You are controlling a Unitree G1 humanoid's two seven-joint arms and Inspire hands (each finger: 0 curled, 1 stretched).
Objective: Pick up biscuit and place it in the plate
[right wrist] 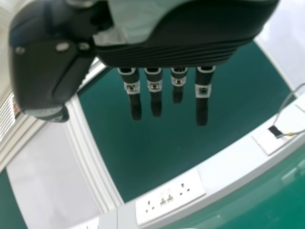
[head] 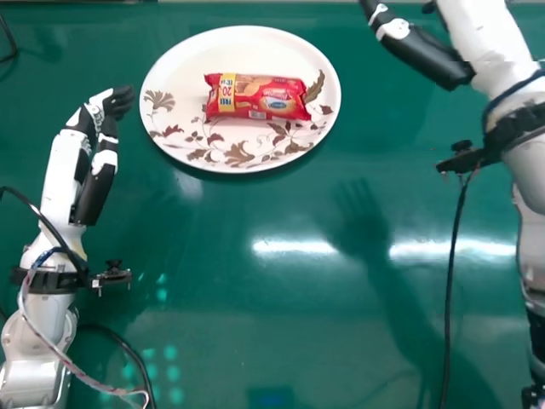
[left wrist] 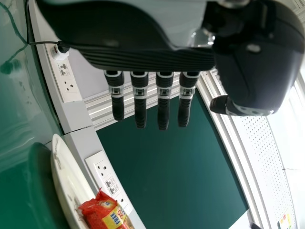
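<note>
The red biscuit packet (head: 257,96) lies on the white plate (head: 243,158) with its brown leaf pattern. Left of the plate is my left hand (head: 100,162), apart from it. My right hand (head: 415,49) is at the upper right, right of the plate and touching nothing. In the left wrist view my left hand (left wrist: 163,102) has straight fingers, with the packet (left wrist: 106,213) on the plate (left wrist: 66,179) beyond. In the right wrist view my right hand (right wrist: 156,95) has its fingers extended, holding nothing.
A green table (head: 281,341) lies under everything. Black cables run by both forearms, one of them (head: 453,281) down the right side. Wall sockets (right wrist: 170,196) line the trunking behind the table.
</note>
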